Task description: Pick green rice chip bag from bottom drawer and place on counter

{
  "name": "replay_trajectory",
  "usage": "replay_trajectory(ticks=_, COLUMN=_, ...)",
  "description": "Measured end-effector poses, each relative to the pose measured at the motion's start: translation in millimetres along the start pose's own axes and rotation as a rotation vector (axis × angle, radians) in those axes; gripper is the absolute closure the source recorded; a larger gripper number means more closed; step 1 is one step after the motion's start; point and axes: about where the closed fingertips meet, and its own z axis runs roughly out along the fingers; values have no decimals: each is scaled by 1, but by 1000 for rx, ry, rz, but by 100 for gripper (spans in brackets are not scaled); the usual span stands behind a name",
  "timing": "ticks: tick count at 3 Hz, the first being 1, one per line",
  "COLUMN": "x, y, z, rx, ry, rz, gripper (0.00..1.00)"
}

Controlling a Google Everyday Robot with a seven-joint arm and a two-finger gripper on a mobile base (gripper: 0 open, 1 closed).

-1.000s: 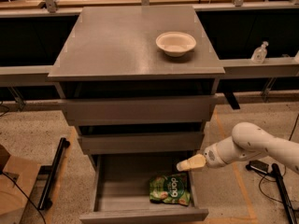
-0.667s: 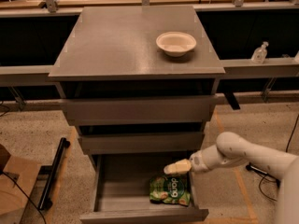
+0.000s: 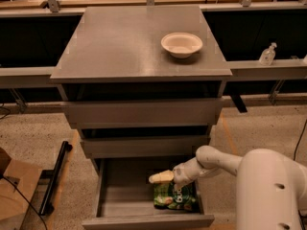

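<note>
The green rice chip bag [image 3: 174, 198] lies flat in the right half of the open bottom drawer [image 3: 124, 195]. My gripper [image 3: 160, 177] reaches in from the right on the white arm [image 3: 218, 160], its pale tip pointing left just above the bag's upper edge, over the drawer's middle. It holds nothing that I can see. The counter [image 3: 124, 42] is the flat grey top of the cabinet above.
A white bowl [image 3: 181, 44] sits on the counter's right part. Two shallower grey drawers [image 3: 144, 113] stand slightly out above the bottom one. A clear bottle [image 3: 267, 54] stands on the right ledge. A black bar [image 3: 53, 176] and cardboard box [image 3: 12, 188] lie on the floor left.
My arm has swung left and inward, bringing the gripper from the drawer's right edge to over the bag. The bag has not moved.
</note>
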Motion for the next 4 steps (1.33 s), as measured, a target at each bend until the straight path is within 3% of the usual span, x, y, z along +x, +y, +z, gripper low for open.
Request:
replay_trajectory(ticks=1, x=5, y=-8, z=17, rx=-11, ry=14, rz=16, gripper=0)
replay_trajectory(ticks=2, x=10, y=-9, z=29, rx=39, ry=18, rz=24, gripper=0)
replay_trajectory(ticks=4, x=-16, y=-37, z=58, rx=122, ry=-108, rz=-23, gripper=0)
